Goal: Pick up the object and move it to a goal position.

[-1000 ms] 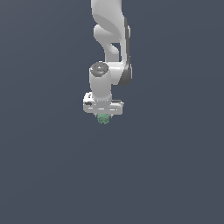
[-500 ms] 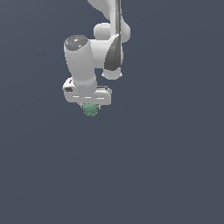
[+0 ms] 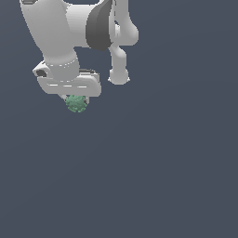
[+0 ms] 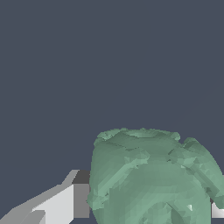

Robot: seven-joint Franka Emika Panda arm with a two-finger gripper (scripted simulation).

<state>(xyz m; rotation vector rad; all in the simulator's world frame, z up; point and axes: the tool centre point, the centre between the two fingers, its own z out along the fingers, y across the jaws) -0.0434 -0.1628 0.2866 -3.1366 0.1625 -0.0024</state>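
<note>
Nothing but a plain dark grey-blue background is seen around the arm, and nothing is seen in its way. The gripper (image 3: 76, 98) is clamped on the object (image 3: 76, 103), a mottled green bumpy lump held directly beneath the white hand and between its fingers (image 4: 65, 203). In the exterior view the fingers are mostly hidden behind the hand and the lump. In the wrist view the object (image 4: 153, 179) is cut off by the frame edge, and only a sliver of the second finger is seen.
</note>
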